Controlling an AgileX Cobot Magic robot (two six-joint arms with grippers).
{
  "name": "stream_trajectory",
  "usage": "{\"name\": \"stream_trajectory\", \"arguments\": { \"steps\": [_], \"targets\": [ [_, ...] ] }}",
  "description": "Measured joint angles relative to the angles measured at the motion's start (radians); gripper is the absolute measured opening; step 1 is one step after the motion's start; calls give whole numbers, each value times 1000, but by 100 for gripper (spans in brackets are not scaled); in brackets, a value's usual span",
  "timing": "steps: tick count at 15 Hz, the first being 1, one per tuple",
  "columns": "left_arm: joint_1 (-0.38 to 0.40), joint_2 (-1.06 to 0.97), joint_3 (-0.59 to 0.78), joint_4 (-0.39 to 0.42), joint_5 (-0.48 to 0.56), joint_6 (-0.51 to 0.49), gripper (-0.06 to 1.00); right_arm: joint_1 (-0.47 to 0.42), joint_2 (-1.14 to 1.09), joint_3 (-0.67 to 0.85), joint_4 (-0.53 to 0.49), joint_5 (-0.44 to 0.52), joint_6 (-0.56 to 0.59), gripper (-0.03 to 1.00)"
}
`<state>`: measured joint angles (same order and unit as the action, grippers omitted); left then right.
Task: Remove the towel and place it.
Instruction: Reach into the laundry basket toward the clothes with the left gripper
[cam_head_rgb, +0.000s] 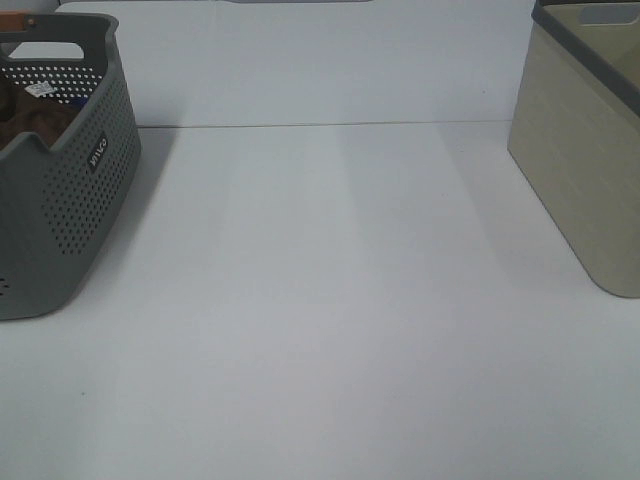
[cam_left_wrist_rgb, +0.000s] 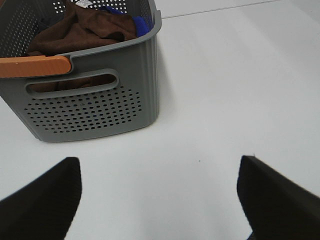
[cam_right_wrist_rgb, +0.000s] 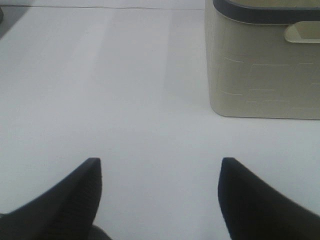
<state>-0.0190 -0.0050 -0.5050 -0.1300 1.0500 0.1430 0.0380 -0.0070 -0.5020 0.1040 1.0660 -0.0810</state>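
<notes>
The reddish-brown towel (cam_left_wrist_rgb: 82, 30) lies crumpled inside the grey perforated basket (cam_left_wrist_rgb: 90, 107), its white label (cam_left_wrist_rgb: 83, 4) at the far side. In the exterior high view the basket (cam_head_rgb: 70, 200) stands at the left edge with a bit of towel (cam_head_rgb: 35, 122) showing inside. My left gripper (cam_left_wrist_rgb: 159, 192) is open and empty, above the table a short way in front of the basket. My right gripper (cam_right_wrist_rgb: 160, 192) is open and empty, above the table near the beige bin (cam_right_wrist_rgb: 265, 60). Neither gripper shows in the exterior high view.
A blue cloth (cam_left_wrist_rgb: 140, 24) lies in the basket beside the towel. The basket has an orange handle (cam_left_wrist_rgb: 35, 66). The beige bin (cam_head_rgb: 585, 150) with a dark rim stands at the right edge of the white table (cam_head_rgb: 330, 300).
</notes>
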Motion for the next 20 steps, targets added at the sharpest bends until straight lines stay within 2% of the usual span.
{"name": "stream_trajectory", "arguments": {
  "steps": [4, 6, 12, 14, 18, 19, 20],
  "targets": [
    [0, 0, 0, 0, 0, 0, 80, 0, 0, 0, 0, 0, 0, 64],
    [0, 10, -14, -1, -40, 0, 78, 0, 0, 0, 0, 0, 0, 64],
    [0, 283, -64, -24, -428, -28, 75, 0, 0, 0, 0, 0, 0, 64],
    [0, 385, -108, -26, -480, -31, 75, 0, 0, 0, 0, 0, 0, 64],
    [0, 721, -310, -7, -491, -58, 75, 0, 0, 0, 0, 0, 0, 64],
    [0, 805, -372, -2, -476, -78, 75, 0, 0, 0, 0, 0, 0, 64],
    [0, 985, -523, 27, -398, -122, 75, 0, 0, 0, 0, 0, 0, 64]
  ]
}}
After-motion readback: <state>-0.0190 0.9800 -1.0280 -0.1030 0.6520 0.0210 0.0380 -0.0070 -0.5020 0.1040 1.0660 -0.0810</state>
